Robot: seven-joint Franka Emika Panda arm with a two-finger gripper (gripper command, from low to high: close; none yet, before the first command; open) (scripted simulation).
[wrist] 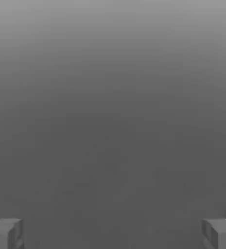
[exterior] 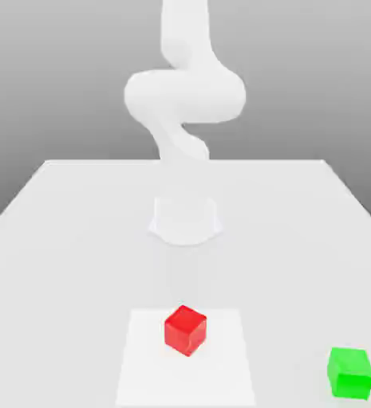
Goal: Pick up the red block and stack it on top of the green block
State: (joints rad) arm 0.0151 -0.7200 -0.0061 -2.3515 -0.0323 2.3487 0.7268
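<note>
White table (exterior: 76, 231) spans the exterior view, grey backdrop behind it. Franka arm (exterior: 184, 88) rises from its round base (exterior: 185, 219), which sits on the table's centre line toward the far edge; the upper links curl above the base.

Landmark for positions: the arm base.

A paler square patch (exterior: 140, 358) lies on the table surface, straight in front of the base, toward the near edge.

Red block (exterior: 185, 330) rests on that patch, directly in front of the base and well apart from it, turned so one corner faces the camera (glossy faces, plain). Nothing touches it.

Green block (exterior: 350, 373) rests on the bare table, off the patch, further from the base than the red block and out toward the exterior view's right, near the table's front edge. The two blocks are well apart.

Gripper (wrist: 113, 234): in the hand view the two grey fingertips (wrist: 5, 233) stand spread wide, nothing between them. Hand empty.
</note>
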